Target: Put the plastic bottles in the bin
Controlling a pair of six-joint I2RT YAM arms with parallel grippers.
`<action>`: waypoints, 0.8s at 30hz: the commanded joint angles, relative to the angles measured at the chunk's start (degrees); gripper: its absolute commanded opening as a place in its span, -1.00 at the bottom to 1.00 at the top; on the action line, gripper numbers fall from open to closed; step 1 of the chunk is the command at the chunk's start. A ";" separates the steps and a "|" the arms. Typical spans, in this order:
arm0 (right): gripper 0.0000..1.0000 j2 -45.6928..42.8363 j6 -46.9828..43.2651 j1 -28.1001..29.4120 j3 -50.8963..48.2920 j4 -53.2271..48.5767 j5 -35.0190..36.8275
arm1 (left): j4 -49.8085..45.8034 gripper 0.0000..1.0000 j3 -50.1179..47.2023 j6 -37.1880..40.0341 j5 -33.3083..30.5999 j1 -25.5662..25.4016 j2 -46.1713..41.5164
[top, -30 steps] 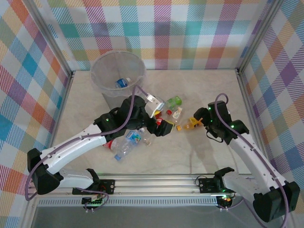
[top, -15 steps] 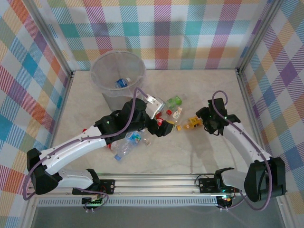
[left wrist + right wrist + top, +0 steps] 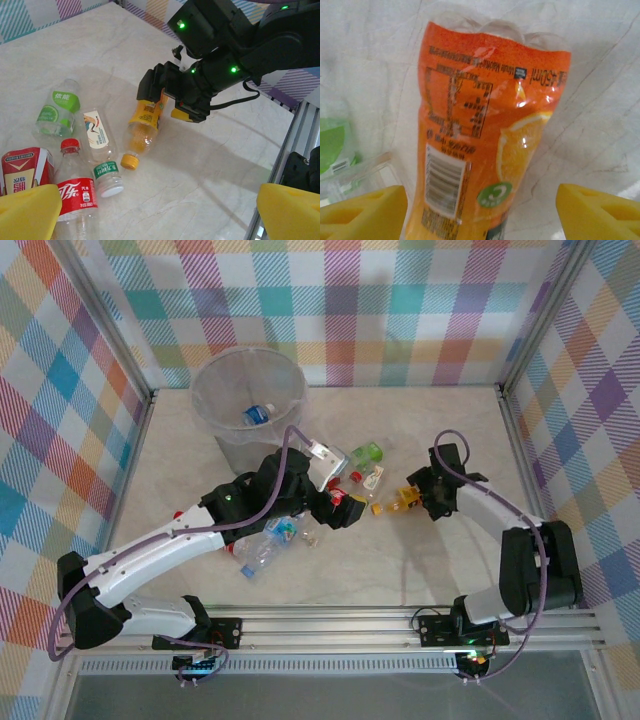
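- Firstly, the bin: tall, wide-mouthed, at the far left of the table, a blue-labelled bottle already inside — an easy target for a drop from above.
- Next, the left gripper: spread wide, holding nothing, hovering over the plastic bottles scattered mid-table.
- Then the right gripper: partly closed, straddling the base end of the orange bottle; clamped or merely bracketing — cannot tell, with a strip of table visible beside one pad in the wrist view.
- Loose on the marble: green-labelled bottle, white-labelled bottle, red cola bottle, all lying flat, close together.
- The orange bottle itself: on its side just right of that cluster, neck toward the left arm, well apart from the bin. Probably near empty, so very light; thin-walled, springy, slick enough to squirt out of a hard pinch. Best taken across the labelled belly for the extra friction, not at the domed base or the tapering neck.
- Smallest, its yellow cap: resting on the table, no use as a hold.
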 commanded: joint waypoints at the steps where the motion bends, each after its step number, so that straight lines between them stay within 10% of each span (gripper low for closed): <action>1: 0.56 2.59 0.85 -0.95 1.06 2.87 -0.20 | -0.61 1.00 1.62 1.18 0.78 -0.61 0.66; 24: 0.16 2.54 -10.45 -1.58 2.13 1.63 -1.92 | -3.19 1.00 4.90 -1.85 5.33 -0.52 7.37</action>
